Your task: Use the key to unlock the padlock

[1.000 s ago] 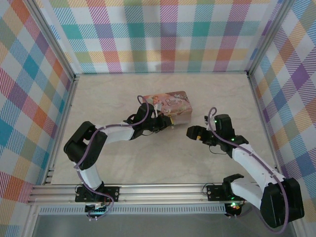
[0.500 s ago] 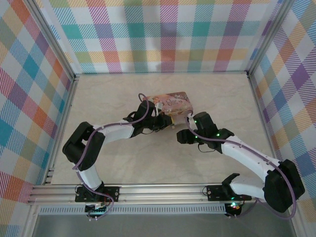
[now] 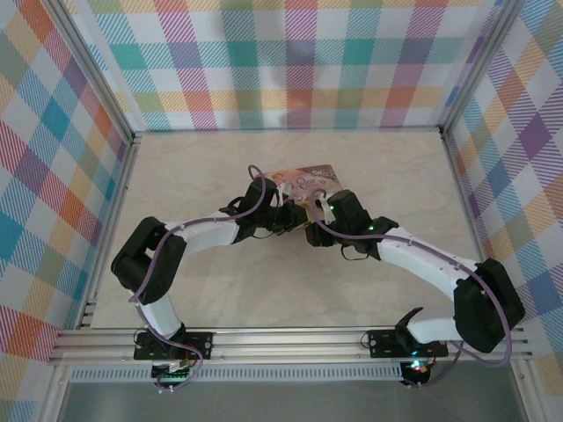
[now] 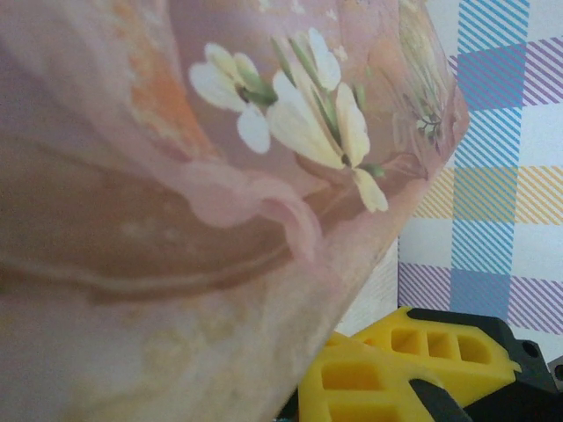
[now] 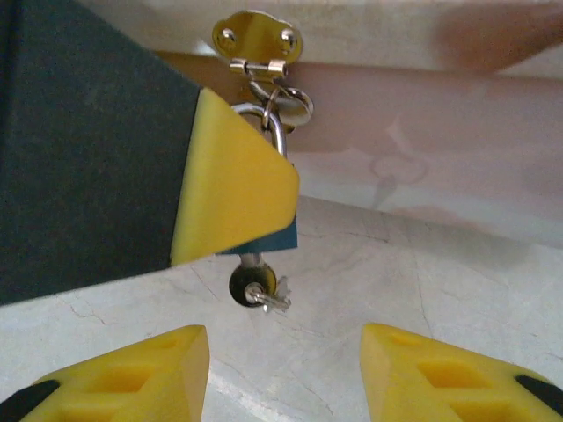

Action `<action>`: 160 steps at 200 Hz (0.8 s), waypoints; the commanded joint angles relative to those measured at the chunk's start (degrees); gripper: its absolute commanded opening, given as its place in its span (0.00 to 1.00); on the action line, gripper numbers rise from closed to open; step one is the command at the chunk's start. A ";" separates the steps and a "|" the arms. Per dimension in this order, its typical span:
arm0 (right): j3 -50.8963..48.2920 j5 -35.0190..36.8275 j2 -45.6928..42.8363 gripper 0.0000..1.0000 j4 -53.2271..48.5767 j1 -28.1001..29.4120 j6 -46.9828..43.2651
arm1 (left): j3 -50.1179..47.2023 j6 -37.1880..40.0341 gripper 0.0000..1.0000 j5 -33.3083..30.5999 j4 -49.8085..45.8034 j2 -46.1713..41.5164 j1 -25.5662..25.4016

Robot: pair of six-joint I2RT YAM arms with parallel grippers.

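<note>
The tiny bluish padlock point(image 5: 278, 236) hangs by its thin shackle point(image 5: 276, 132) from the gold hasp point(image 5: 257, 37) on the front of the pink tin point(image 3: 303, 183). My left gripper point(image 3: 295, 217) is shut on the padlock, and its yellow pad point(image 5: 233, 185) covers most of the body. The key point(image 5: 255, 286), with a dark round head, sticks out of the padlock's underside. My right gripper point(image 5: 286, 369) is open just below the key, one finger on either side, not touching it. In the left wrist view the tin's painted side point(image 4: 176, 176) is very close.
The marble tabletop point(image 3: 220, 290) is bare around the tin. Plaid walls point(image 3: 290, 61) enclose the back and both sides. Both arms meet in front of the tin, and their wrists almost touch.
My right arm has shifted a little left, closer to the tin's front, beside the left gripper. The left arm has barely moved.
</note>
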 commanded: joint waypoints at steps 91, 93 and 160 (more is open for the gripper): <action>5.00 6.79 3.90 0.45 0.57 3.60 -2.90 | 3.01 0.89 0.11 2.75 1.70 -1.97 -0.12; 5.05 6.93 3.91 0.44 0.53 3.66 -2.89 | 3.00 0.89 0.11 2.75 1.70 -1.97 -0.08; 6.89 9.71 5.64 0.37 -0.62 4.49 -4.10 | 2.73 0.45 0.11 3.28 2.54 -1.96 -0.08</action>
